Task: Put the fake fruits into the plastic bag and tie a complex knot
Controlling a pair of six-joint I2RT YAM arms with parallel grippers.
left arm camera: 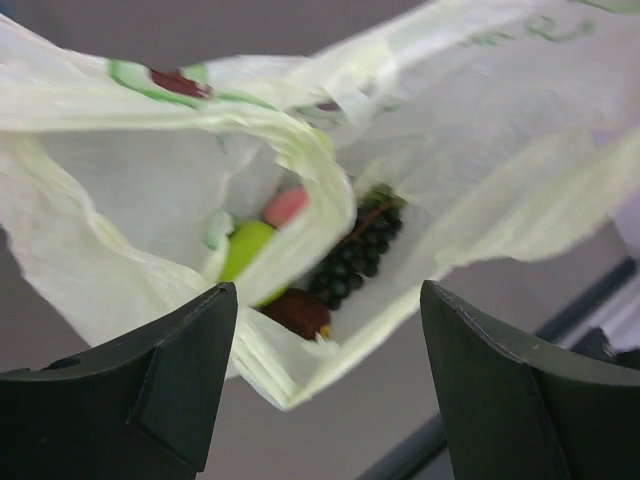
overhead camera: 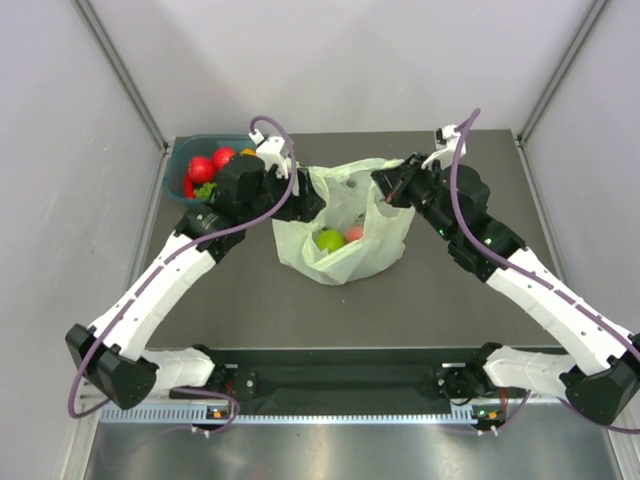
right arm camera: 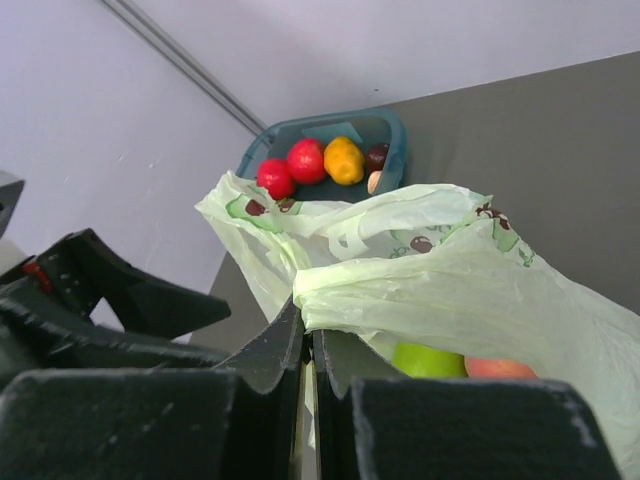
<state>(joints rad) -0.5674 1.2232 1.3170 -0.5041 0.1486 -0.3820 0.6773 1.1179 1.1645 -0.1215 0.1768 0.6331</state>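
Observation:
The pale green plastic bag (overhead camera: pixel 340 225) stands open at mid-table. It holds a green apple (overhead camera: pixel 330 240) and a pink peach (overhead camera: pixel 354 234). In the left wrist view the bag (left arm camera: pixel 470 130) also shows dark grapes (left arm camera: pixel 355 255) and a dark red fruit (left arm camera: pixel 298 312) inside. My left gripper (overhead camera: pixel 305 205) is open at the bag's left side, its jaws wide apart (left arm camera: pixel 328 340) with nothing held. My right gripper (overhead camera: pixel 390 190) is shut on the bag's right rim (right arm camera: pixel 308 335) and holds it up. No knot shows.
A teal tub (overhead camera: pixel 178 170) stands at the back left, behind my left arm. It holds red apples (right arm camera: pixel 277 178), an orange (right arm camera: pixel 343 160) and a dark fruit (right arm camera: pixel 377 156). Grey walls close in the table on three sides.

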